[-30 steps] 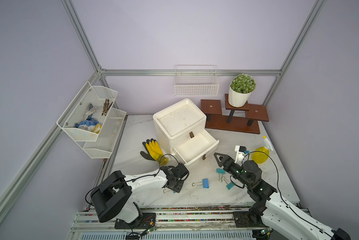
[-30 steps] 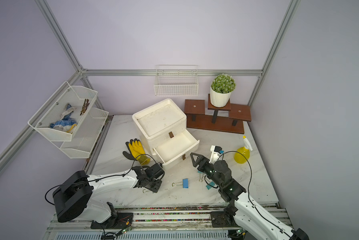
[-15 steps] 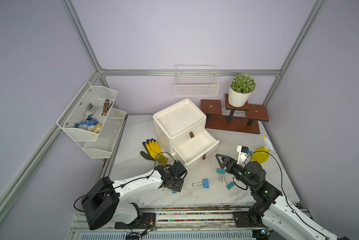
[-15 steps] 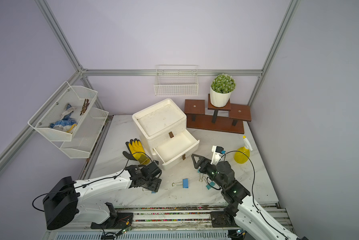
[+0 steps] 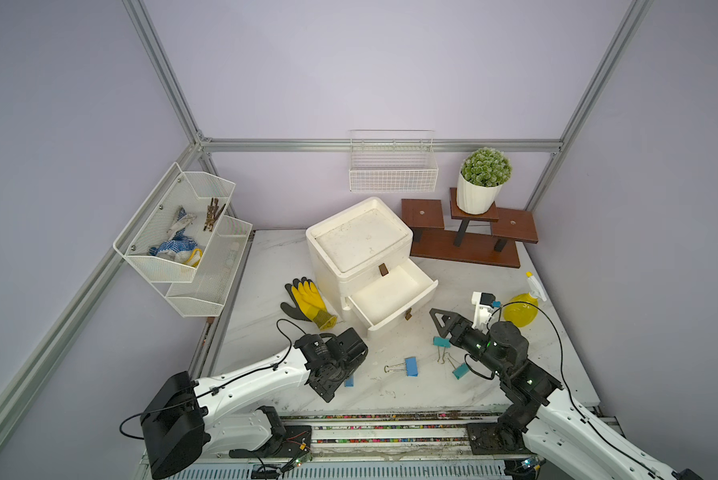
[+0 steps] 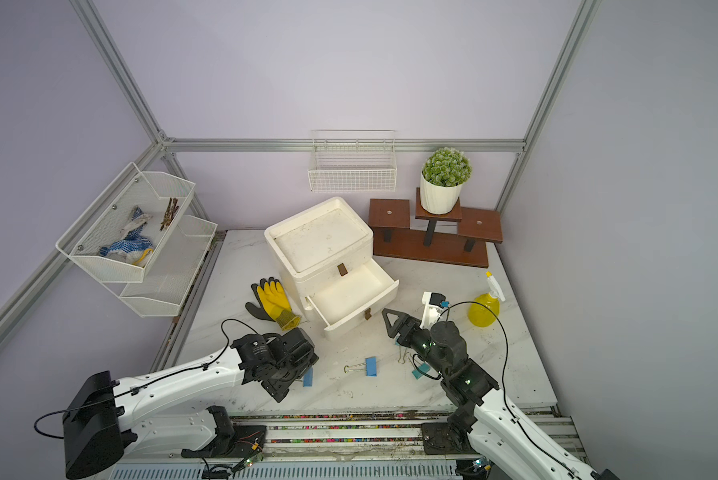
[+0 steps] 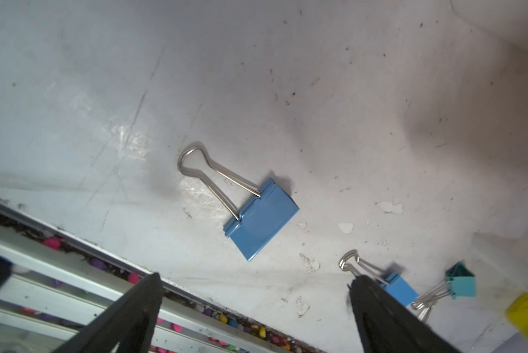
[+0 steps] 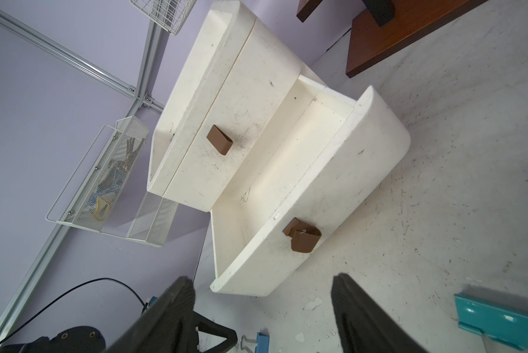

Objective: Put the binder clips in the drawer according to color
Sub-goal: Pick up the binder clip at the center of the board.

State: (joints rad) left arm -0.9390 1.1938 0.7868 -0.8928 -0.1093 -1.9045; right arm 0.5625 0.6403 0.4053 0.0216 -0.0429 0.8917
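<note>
The left gripper hangs low near the front edge of the tabletop, left of centre, its fingers spread wide with nothing between them. A blue binder clip lies flat just ahead of the fingertips, roughly centred on the gap. Its long axis runs about along the front edge, with the wire handle toward the left edge. That puts it askew to the line between the fingers, so a clean grip probably needs a small wrist turn first. The right gripper, also spread and empty, hovers by the open drawer, farther from this clip and closer to a teal clip.
</note>
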